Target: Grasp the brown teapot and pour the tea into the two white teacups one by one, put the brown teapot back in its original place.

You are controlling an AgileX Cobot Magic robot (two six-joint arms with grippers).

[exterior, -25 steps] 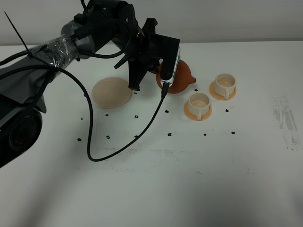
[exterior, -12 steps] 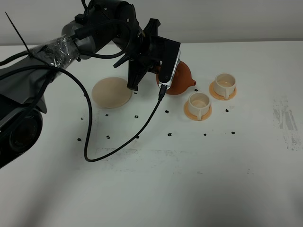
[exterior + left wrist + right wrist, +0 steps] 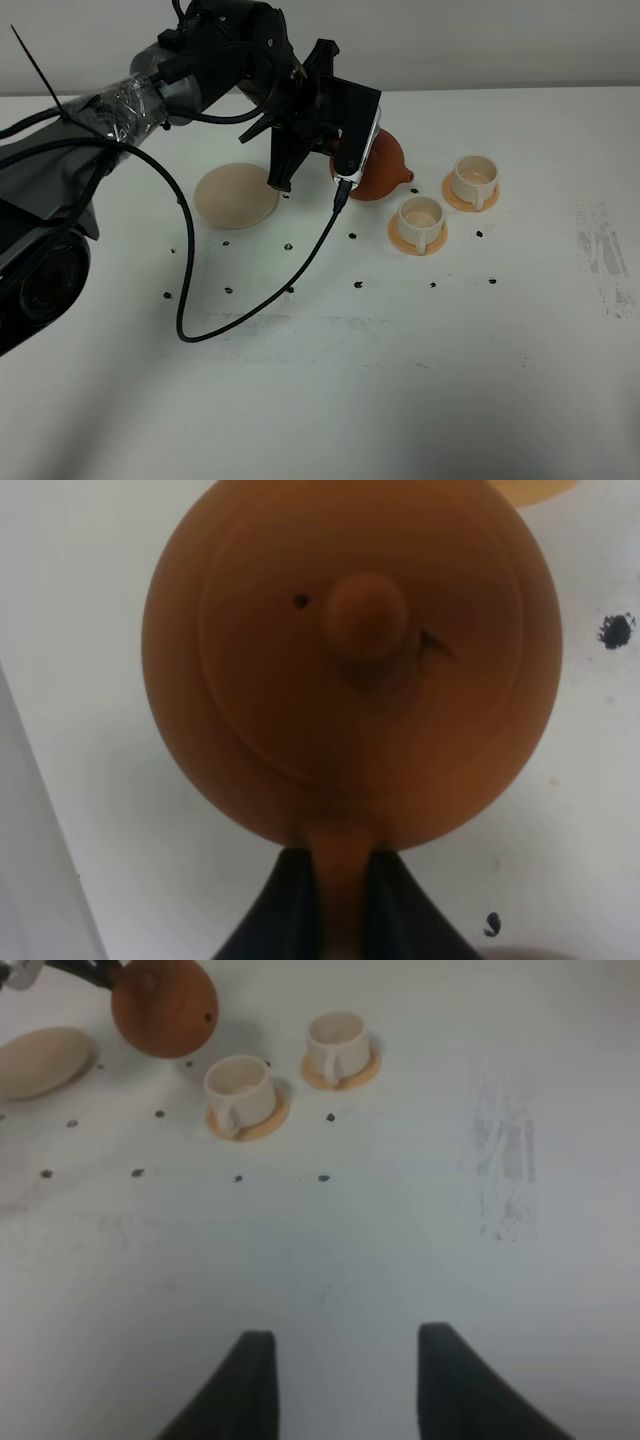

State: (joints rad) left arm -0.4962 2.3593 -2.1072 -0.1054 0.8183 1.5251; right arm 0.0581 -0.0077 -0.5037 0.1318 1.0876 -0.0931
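Observation:
The brown teapot (image 3: 386, 170) hangs just left of the two white teacups, its spout toward them, and it fills the left wrist view (image 3: 350, 660). My left gripper (image 3: 338, 905) is shut on its loop handle; from above (image 3: 340, 150) the wrist hides the jaws. The near teacup (image 3: 421, 217) and the far teacup (image 3: 474, 178) stand upright with cream insides. No tea shows. The cream saucer disc (image 3: 237, 195), the original place, lies bare to the left. My right gripper (image 3: 345, 1365) is open over bare table, well back from the teacups (image 3: 238, 1085) (image 3: 335, 1040) and the teapot (image 3: 163, 1005).
Each teacup sits on a small orange saucer (image 3: 400, 236) (image 3: 452, 198). A black cable (image 3: 250, 310) loops from the left wrist down onto the table. Small black marks dot the white table (image 3: 400, 380). A scuffed patch (image 3: 600, 250) lies at the right.
The teapot and my left gripper have stayed almost in place; over the last half second they hold nearly still.

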